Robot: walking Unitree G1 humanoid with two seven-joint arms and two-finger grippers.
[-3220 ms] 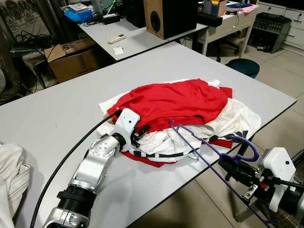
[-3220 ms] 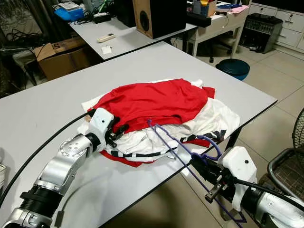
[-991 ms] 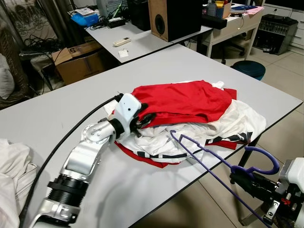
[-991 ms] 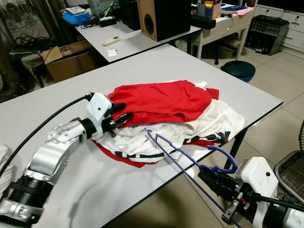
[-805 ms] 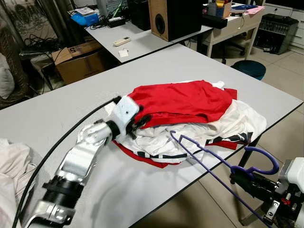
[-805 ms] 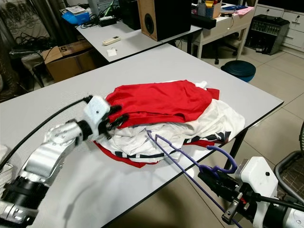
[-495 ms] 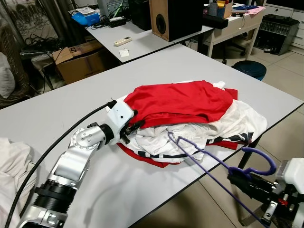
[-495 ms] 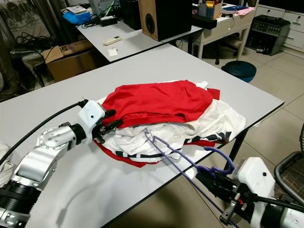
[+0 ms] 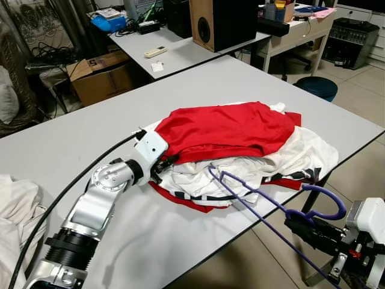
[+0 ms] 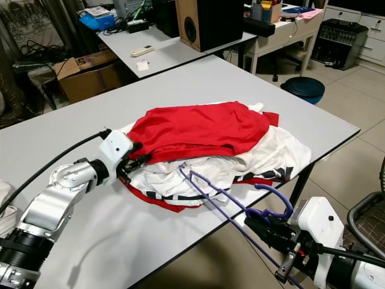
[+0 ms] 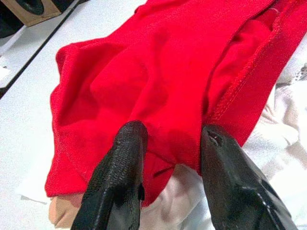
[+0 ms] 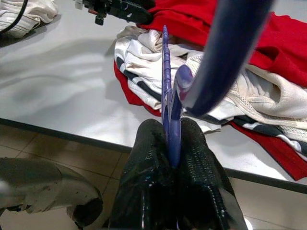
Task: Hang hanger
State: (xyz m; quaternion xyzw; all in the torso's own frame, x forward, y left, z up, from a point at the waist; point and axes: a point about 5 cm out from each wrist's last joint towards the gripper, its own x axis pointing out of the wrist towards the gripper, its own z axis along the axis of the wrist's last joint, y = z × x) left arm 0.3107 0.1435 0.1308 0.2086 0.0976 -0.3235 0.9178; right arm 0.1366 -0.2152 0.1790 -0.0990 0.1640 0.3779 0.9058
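Note:
A heap of clothes lies on the grey table (image 9: 72, 138), with a red shirt (image 9: 228, 129) on top of white garments (image 9: 198, 174). My left gripper (image 9: 166, 161) is at the heap's left edge. In the left wrist view its fingers (image 11: 122, 167) stand open astride a fold of the red shirt (image 11: 158, 76). My right gripper (image 9: 296, 221) hangs off the table's front edge, shut on a purple hanger (image 9: 252, 194) just under the hook. The hanger's far end rests on the white clothes. The right wrist view shows the hanger (image 12: 168, 86) clamped between the black fingers.
A white cloth (image 9: 15, 211) lies at the table's left end. Behind stand a second table (image 9: 174, 51) with a wooden speaker (image 9: 225, 21), a cardboard box (image 9: 99, 75) and a blue round object (image 9: 317, 87) on the floor. The table's front edge (image 9: 240, 232) runs under the hanger.
My left gripper has risen slightly at the red shirt's edge and now sits against the heap's left side. My right gripper with the hanger has shifted slightly away from the heap.

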